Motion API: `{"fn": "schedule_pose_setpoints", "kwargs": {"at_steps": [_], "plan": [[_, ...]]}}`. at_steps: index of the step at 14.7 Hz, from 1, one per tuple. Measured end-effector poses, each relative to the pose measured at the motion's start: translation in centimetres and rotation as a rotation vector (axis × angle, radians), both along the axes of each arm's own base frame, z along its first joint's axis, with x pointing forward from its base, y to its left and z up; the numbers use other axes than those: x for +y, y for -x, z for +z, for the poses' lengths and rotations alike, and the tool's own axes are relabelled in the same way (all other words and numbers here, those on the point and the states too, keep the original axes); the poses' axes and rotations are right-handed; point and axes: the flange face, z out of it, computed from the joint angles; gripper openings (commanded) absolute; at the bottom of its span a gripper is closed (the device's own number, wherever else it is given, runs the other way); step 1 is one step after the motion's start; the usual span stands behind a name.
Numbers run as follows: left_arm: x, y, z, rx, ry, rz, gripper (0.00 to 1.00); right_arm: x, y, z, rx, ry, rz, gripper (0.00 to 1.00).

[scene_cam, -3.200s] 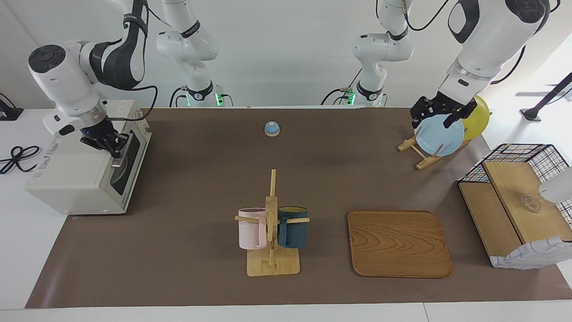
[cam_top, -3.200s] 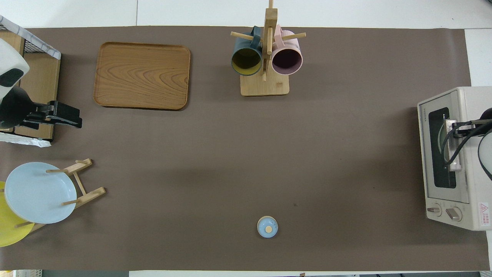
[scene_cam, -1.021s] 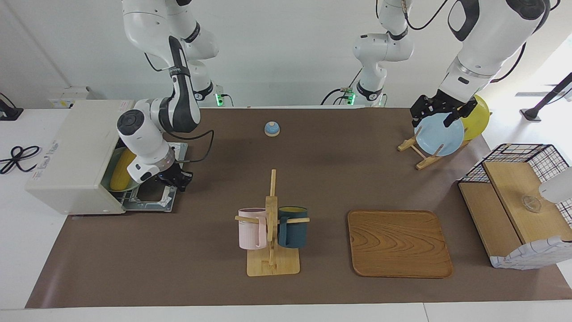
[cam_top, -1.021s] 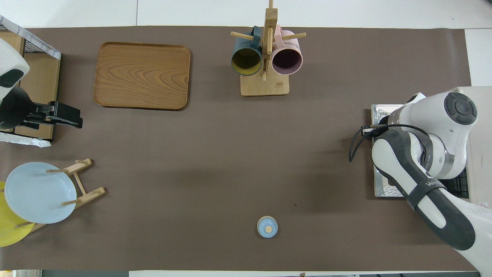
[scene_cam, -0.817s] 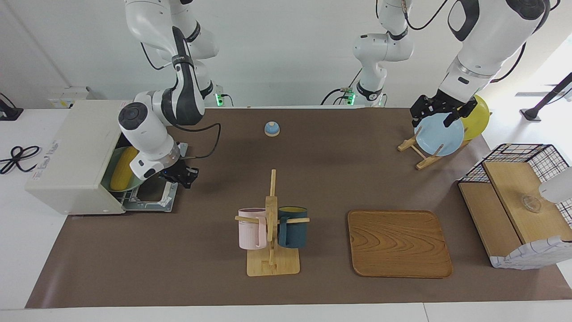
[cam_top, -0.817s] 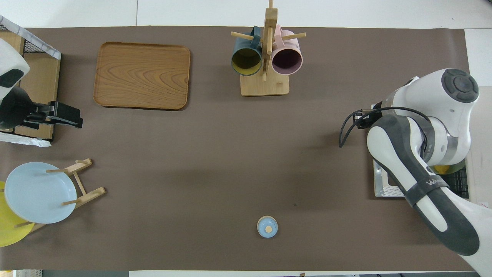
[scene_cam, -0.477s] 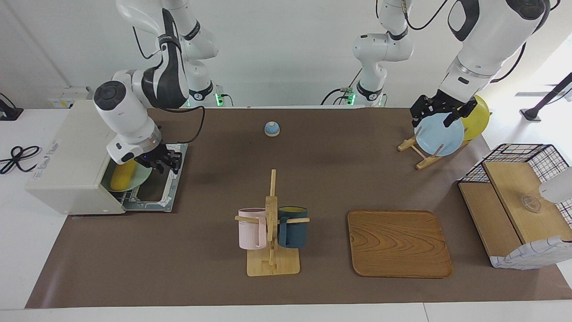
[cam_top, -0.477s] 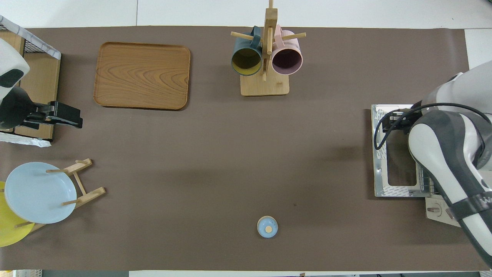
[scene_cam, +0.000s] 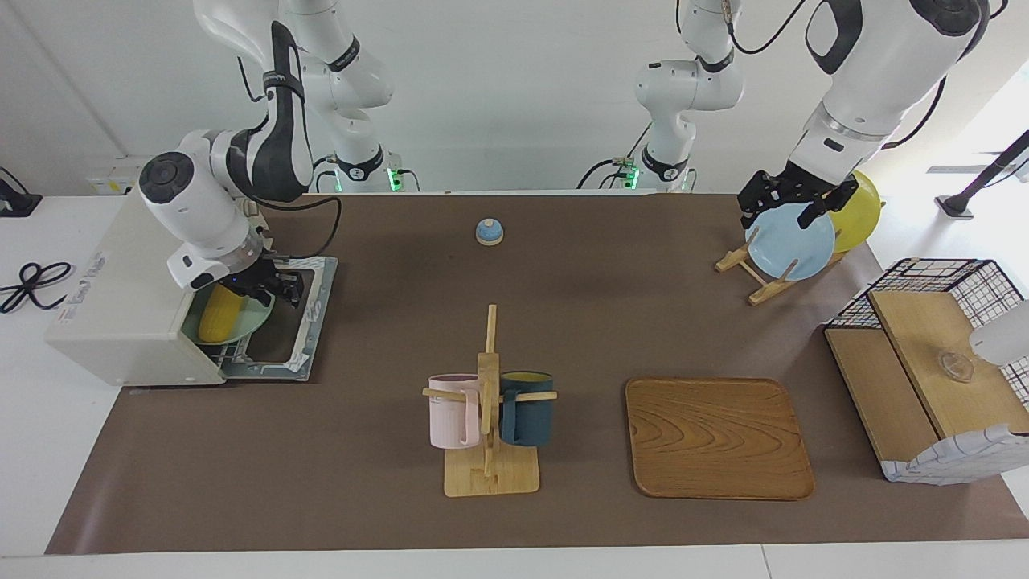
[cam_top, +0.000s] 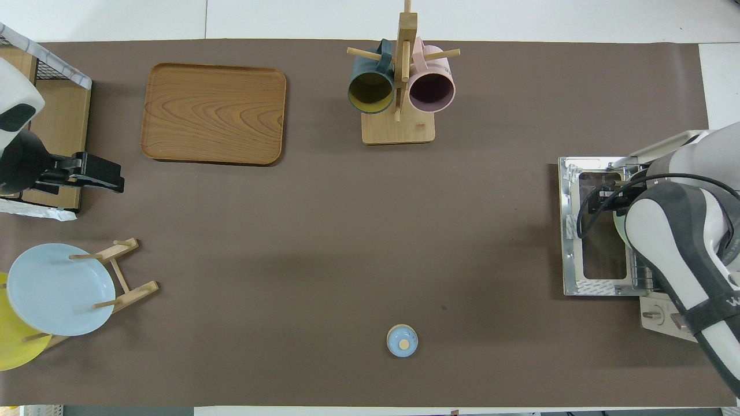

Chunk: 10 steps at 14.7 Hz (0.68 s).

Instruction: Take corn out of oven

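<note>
The cream-white oven (scene_cam: 133, 297) stands at the right arm's end of the table, its door (scene_cam: 312, 318) dropped flat on the mat. The yellow corn (scene_cam: 215, 315) lies on a pale green plate (scene_cam: 251, 318) in the oven's mouth. My right gripper (scene_cam: 279, 287) hangs over the open door, just in front of the mouth and beside the corn, apart from it. In the overhead view the right arm covers the corn; the door (cam_top: 572, 231) and my right gripper (cam_top: 607, 193) show. My left gripper (scene_cam: 792, 207) waits open in the air by the plate rack.
A mug tree (scene_cam: 488, 402) with a pink and a dark blue mug stands mid-table, a wooden tray (scene_cam: 718, 438) beside it. A small blue bell (scene_cam: 489, 232) sits near the robots. A blue plate (scene_cam: 792, 245) and a yellow plate (scene_cam: 860, 211) stand in a rack. A wire-framed shelf box (scene_cam: 932, 378) is at the left arm's end.
The oven door, shut three seconds ago, is now down. My right gripper has left the door's outer edge, risen and come back toward the oven's mouth. The left arm has not moved.
</note>
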Motion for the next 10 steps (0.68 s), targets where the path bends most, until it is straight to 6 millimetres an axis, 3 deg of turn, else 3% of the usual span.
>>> {"fn": "schedule_pose_setpoints", "kwargs": {"at_steps": [6, 7, 8, 9, 10], "plan": [[0.0, 0.0, 0.0, 0.000, 0.000, 0.000, 1.00, -0.5, 0.9, -0.7, 0.009, 0.031, 0.050, 0.49], [0.0, 0.0, 0.0, 0.000, 0.000, 0.000, 1.00, -0.6, 1.0, -0.8, 0.011, 0.031, 0.049, 0.43], [0.0, 0.0, 0.0, 0.000, 0.000, 0.000, 1.00, -0.7, 1.2, -0.9, 0.015, 0.030, 0.049, 0.28], [0.0, 0.0, 0.0, 0.000, 0.000, 0.000, 1.00, -0.8, 1.3, -1.1, 0.019, 0.029, 0.056, 0.07], [0.0, 0.0, 0.0, 0.000, 0.000, 0.000, 1.00, -0.9, 1.4, -1.2, 0.022, 0.028, 0.065, 0.00]]}}
